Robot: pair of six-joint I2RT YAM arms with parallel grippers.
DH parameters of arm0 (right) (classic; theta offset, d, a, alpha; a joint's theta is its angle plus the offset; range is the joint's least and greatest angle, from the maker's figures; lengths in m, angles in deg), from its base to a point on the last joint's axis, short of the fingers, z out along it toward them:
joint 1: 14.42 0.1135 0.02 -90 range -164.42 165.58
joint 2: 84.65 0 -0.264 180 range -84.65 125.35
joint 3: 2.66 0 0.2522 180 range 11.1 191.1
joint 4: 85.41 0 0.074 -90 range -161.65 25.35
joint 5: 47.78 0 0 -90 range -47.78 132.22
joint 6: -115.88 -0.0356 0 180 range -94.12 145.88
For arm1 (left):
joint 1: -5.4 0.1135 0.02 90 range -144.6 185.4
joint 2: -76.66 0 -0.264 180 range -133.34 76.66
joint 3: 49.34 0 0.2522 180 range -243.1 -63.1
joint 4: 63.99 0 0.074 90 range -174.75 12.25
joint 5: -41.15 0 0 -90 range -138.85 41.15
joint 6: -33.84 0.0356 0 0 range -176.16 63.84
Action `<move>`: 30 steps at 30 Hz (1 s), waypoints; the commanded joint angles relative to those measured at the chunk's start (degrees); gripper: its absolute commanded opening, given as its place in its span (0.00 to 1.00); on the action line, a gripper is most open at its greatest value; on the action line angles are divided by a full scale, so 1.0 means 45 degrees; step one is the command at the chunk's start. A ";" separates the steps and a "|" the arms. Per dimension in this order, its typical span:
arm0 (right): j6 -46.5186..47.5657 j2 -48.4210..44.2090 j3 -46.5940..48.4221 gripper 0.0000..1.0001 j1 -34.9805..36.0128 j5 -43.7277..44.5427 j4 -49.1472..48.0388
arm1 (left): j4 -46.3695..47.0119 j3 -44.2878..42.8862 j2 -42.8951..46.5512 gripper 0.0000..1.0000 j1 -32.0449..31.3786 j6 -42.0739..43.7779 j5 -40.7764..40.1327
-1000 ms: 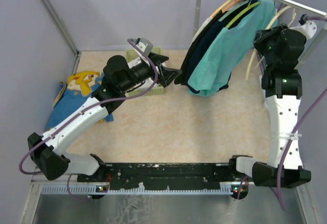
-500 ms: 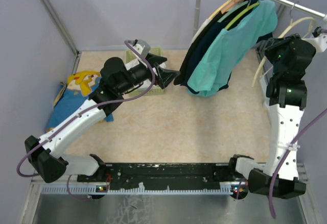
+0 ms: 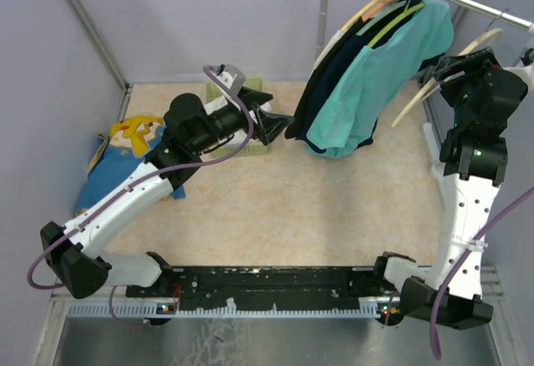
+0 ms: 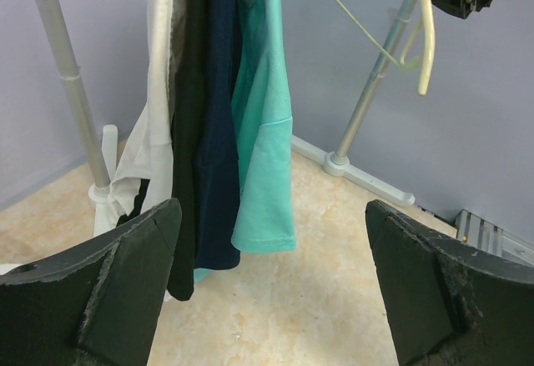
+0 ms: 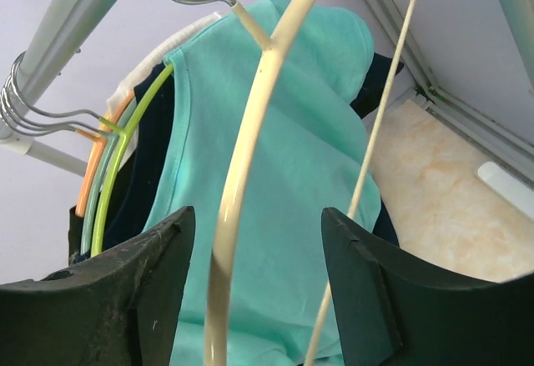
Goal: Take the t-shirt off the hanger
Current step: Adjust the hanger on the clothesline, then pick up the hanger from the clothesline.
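A teal t-shirt hangs on a green hanger at the front of several garments on the metal rail. A bare cream hanger hangs to its right. My right gripper is open, its jaws standing either side of the cream hanger's arm with a gap on both sides. Low and to the left of the garments, my left gripper is wide open and faces them, holding nothing.
Navy, black and white garments hang behind the teal one. A blue and yellow shirt lies on the table at the left. A green basket sits behind the left arm. The rack's foot runs along the right wall.
My right gripper has opened off the cream hanger, and the right arm has shifted to the right. The cream hanger has swung and tilted. The left arm has barely moved.
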 commanded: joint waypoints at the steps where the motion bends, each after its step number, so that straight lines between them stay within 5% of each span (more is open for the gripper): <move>1: 0.0580 -0.0468 0.0718 0.64 -0.0084 0.0013 -0.0404 | 0.0073 -0.0048 0.0112 0.97 -0.0062 0.0032 0.0078; 11: 0.1552 -0.0909 0.2503 0.64 -0.0083 0.0269 0.0214 | 0.0073 -0.0484 -0.0188 0.97 -0.0062 0.0092 0.0145; 22: 0.0970 0.1490 0.5384 0.59 0.0033 -0.5331 -0.0744 | -0.0465 -0.2746 -0.2121 0.96 -0.0192 0.0759 0.2145; 30: 0.1611 0.4318 0.8046 0.58 0.2702 -0.5185 0.0903 | -0.0652 -0.3328 -0.2612 0.97 -0.0368 0.0705 0.2211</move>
